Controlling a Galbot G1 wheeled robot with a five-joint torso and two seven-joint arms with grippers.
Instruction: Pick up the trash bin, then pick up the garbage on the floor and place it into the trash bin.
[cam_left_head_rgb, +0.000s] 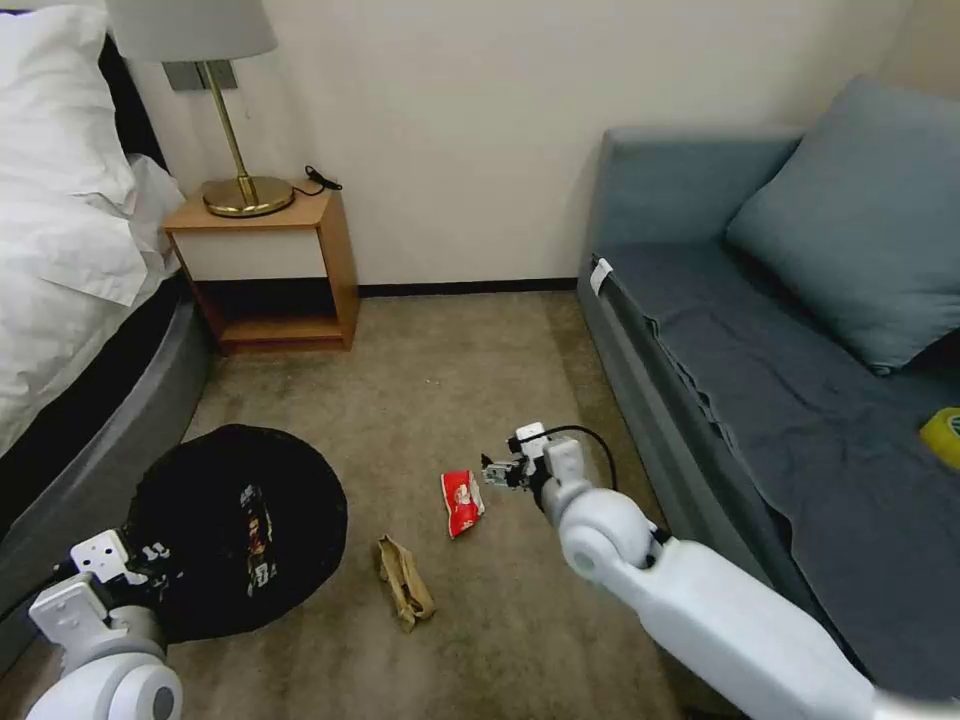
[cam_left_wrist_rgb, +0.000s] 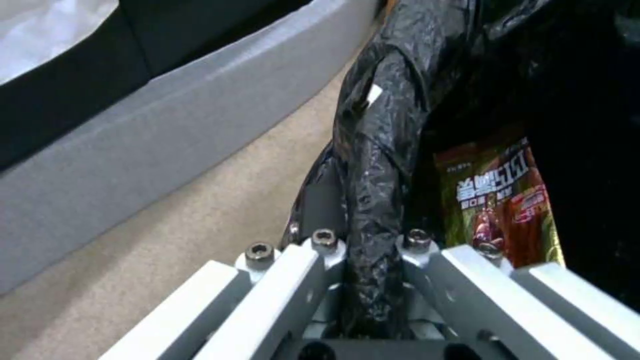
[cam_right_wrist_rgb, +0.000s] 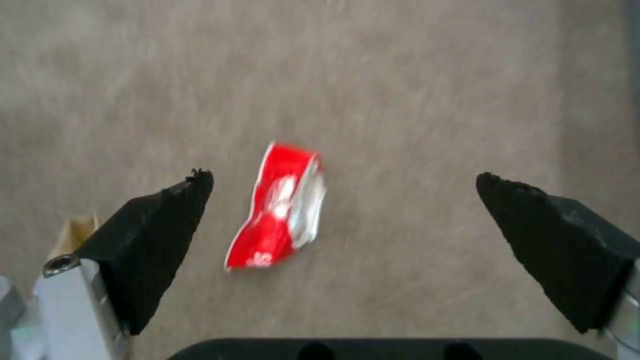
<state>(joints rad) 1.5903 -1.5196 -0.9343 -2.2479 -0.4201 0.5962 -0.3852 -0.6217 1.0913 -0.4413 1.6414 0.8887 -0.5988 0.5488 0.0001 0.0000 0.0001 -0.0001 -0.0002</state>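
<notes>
A: Firstly, the left side?
B: The left gripper (cam_left_wrist_rgb: 363, 280) is clamped on the trash bin (cam_left_head_rgb: 240, 525) rim; the bag is soft and crinkly.
A: And right?
B: The red snack packet (cam_right_wrist_rgb: 280, 212) lies on the carpet right of the tan wrapper (cam_left_head_rgb: 403, 582); likely light, slippery. The right gripper (cam_right_wrist_rgb: 343, 200) hangs above, fingers wide apart.

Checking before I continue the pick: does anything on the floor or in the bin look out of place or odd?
Only the expected litter: a red snack packet and a crumpled tan wrapper lie on the carpet. The trash bin, gripped at its rim by the left end effector, holds a yellow-brown wrapper. The right end effector hangs open above the red packet.
</notes>
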